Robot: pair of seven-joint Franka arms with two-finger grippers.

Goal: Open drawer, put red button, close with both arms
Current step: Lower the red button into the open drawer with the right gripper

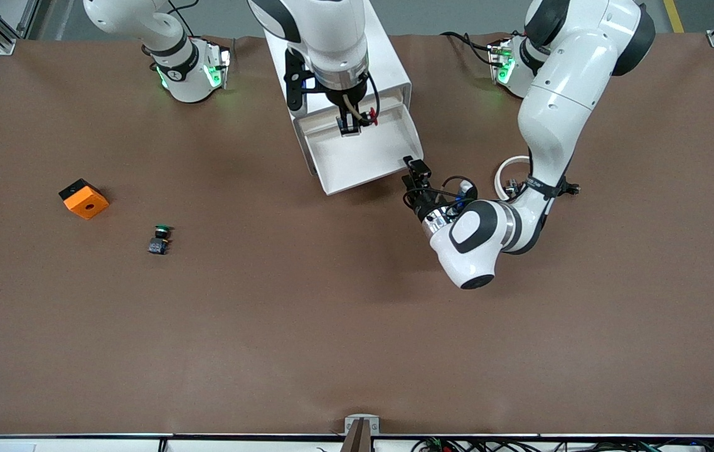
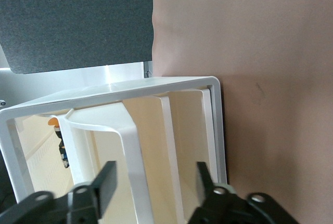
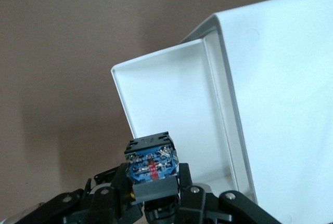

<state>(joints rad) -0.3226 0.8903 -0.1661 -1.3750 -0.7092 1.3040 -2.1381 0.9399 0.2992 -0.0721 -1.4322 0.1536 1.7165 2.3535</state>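
Cabinet (image 1: 357,63) sits between the two arm bases, its top drawer (image 1: 357,157) pulled out toward the front camera. Right gripper (image 1: 349,130) holds the red button (image 1: 369,118) over the drawer tray; left gripper (image 1: 415,172) is at the drawer's front corner toward the left arm's end. Block (image 1: 83,198) and second button (image 1: 159,239) lie near each other toward the right arm's end, button nearer the camera.

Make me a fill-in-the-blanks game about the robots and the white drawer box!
1. The top white tray drawer of the boxy white cabinet is pulled ____.
2. The right tool grips the tiny push-button with the ____ cap over the drawer.
3. The orange block lies toward the ____ arm's end of the table.
4. The left tool has ____ jaws beside the drawer's front.

Missing words: open, red, right, open
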